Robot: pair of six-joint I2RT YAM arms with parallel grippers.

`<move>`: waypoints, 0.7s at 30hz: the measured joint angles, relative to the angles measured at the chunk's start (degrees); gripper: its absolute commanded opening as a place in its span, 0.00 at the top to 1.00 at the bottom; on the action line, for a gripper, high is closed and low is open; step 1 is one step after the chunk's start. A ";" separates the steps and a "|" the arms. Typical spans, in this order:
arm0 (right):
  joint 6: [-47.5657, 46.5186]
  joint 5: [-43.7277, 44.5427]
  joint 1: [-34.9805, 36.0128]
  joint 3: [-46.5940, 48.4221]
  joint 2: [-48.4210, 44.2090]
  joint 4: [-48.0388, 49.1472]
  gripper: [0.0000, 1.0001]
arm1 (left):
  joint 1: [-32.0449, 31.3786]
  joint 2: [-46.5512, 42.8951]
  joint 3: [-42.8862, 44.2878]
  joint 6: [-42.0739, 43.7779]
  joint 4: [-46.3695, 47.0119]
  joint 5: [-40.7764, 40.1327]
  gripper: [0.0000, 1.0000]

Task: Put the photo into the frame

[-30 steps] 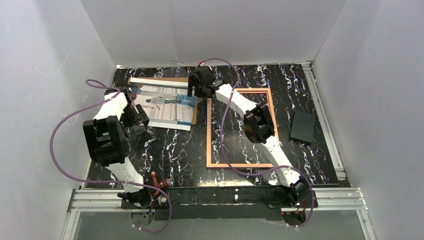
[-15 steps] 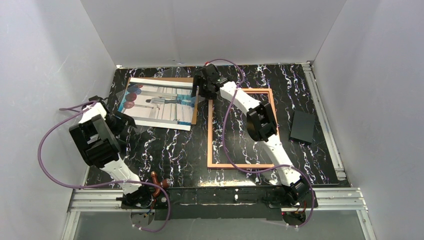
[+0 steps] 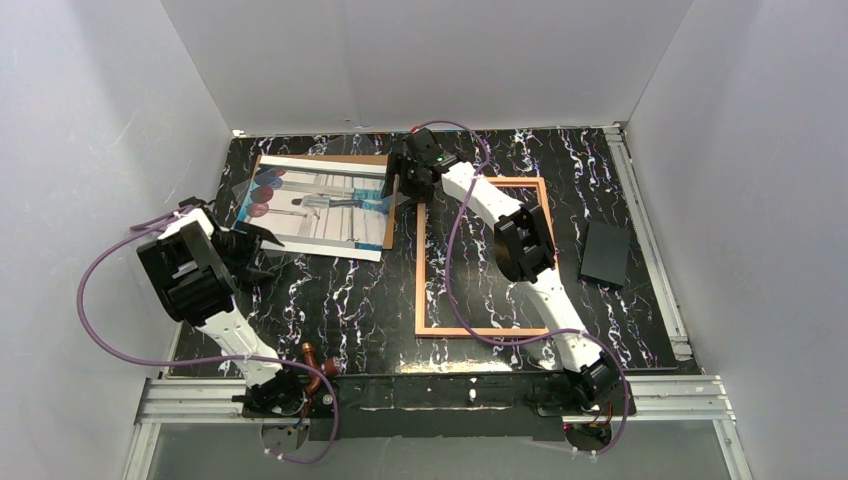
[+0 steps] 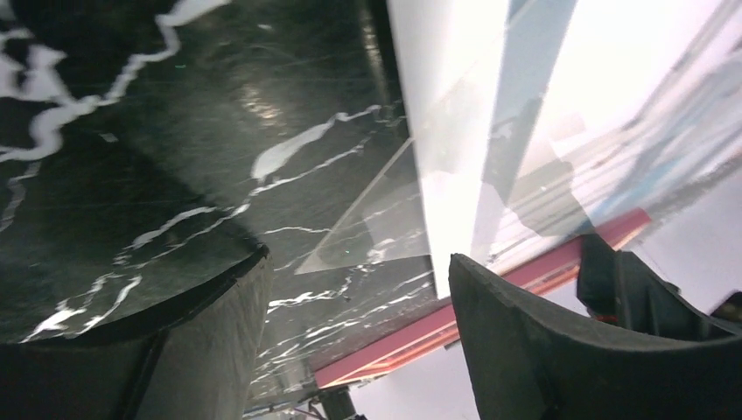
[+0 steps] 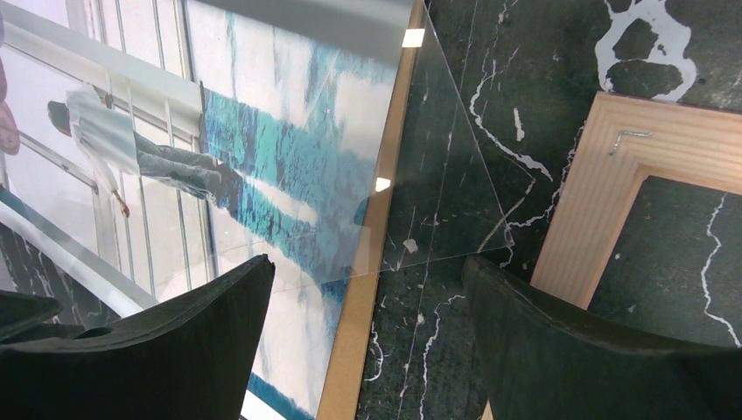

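Two hands low over the black marbled desk point(image 3: 340, 300), both with fingers apart and gripping nothing, right hand point(image 3: 400, 185) above the photo point(image 3: 315, 205) at its right edge, left hand point(image 3: 262, 238) by its near-left corner, photo face up on a brown board point(image 3: 388, 228), frame point(image 3: 419, 280) bare-wood side up just beside it.

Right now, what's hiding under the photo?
A brown board peeks out along one edge of the photo. The photo covers the rest, so whatever else lies beneath it cannot be seen.
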 measured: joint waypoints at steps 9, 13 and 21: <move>0.48 -1.53 -0.17 -0.39 -0.02 0.48 0.12 | -0.04 0.81 -3.50 -1.86 10.58 10.08 0.53; 0.61 -1.92 -0.31 -0.48 -0.04 0.63 0.12 | 0.33 0.63 -5.38 -2.23 13.29 12.24 0.62; 0.57 -2.91 -0.46 -2.73 -1.22 1.81 0.12 | 0.63 -0.52 -7.93 -1.90 15.26 12.39 0.71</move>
